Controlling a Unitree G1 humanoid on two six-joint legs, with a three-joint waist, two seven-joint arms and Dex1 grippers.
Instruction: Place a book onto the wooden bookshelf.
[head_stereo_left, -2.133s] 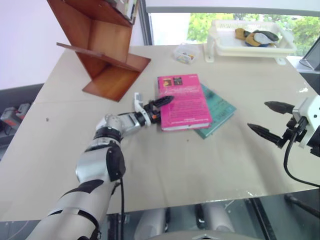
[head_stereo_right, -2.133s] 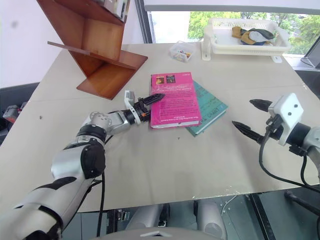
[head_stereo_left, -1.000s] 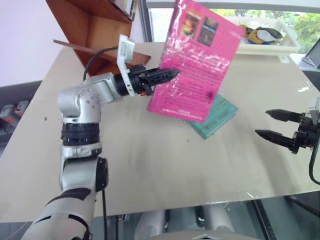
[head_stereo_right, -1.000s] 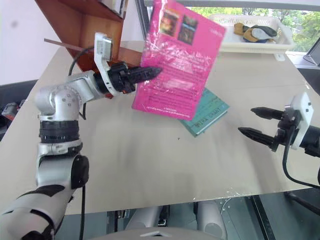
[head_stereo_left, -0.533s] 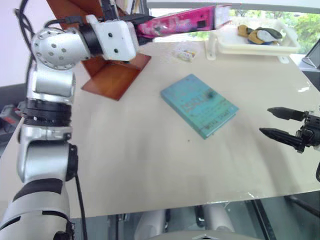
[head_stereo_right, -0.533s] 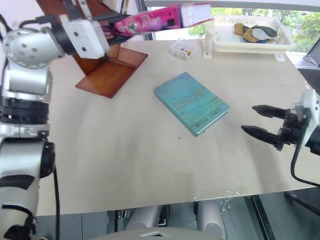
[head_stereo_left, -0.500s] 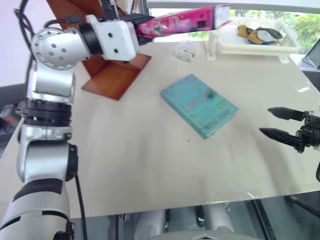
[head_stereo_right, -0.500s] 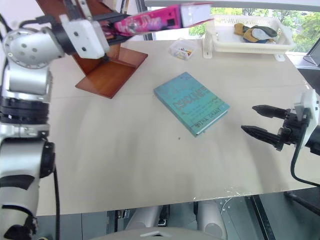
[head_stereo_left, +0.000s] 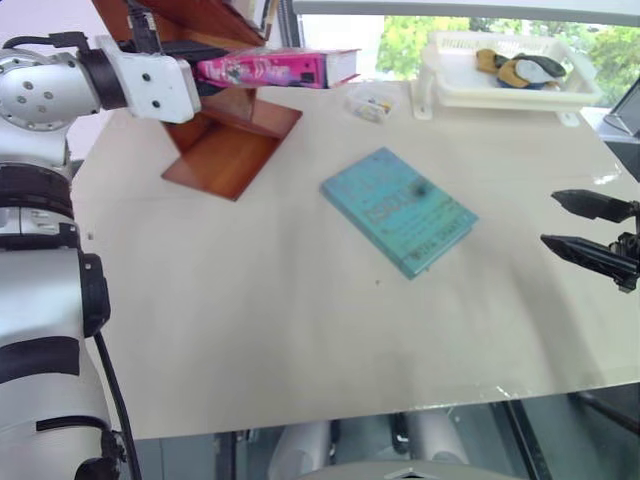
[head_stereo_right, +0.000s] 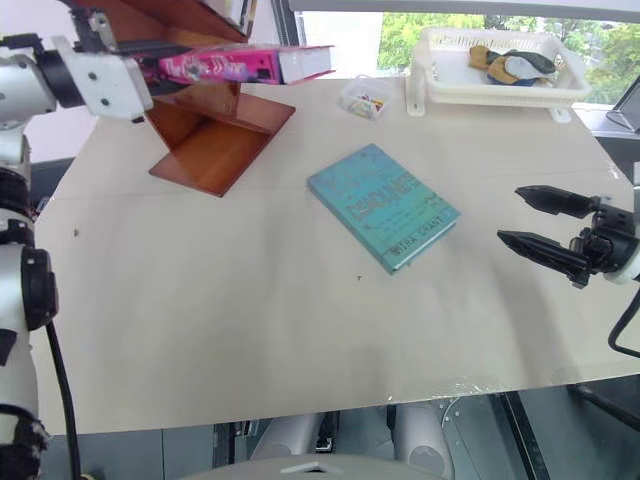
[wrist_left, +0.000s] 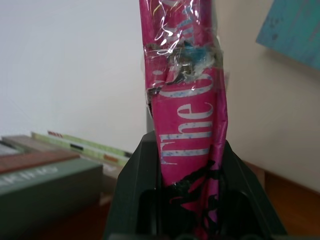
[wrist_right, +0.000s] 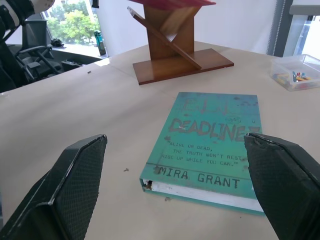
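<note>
The pink book hangs level in the air, spine toward me, white page edges at its right end. My left gripper is shut on its left end; in the left wrist view the black fingers clamp the spine. The book hovers just in front of the wooden bookshelf, near its slanted middle board. My right gripper stands open and empty over the table's right edge, pointing left toward a teal book.
A teal book lies flat mid-table. A white tray with small items stands at the back right, a small clear box beside it. Several books lie on the shelf's upper board.
My left arm has carried the pink book left toward the shelf and rolled it from upright with its cover showing to flat with its spine toward me. The right gripper rose slightly.
</note>
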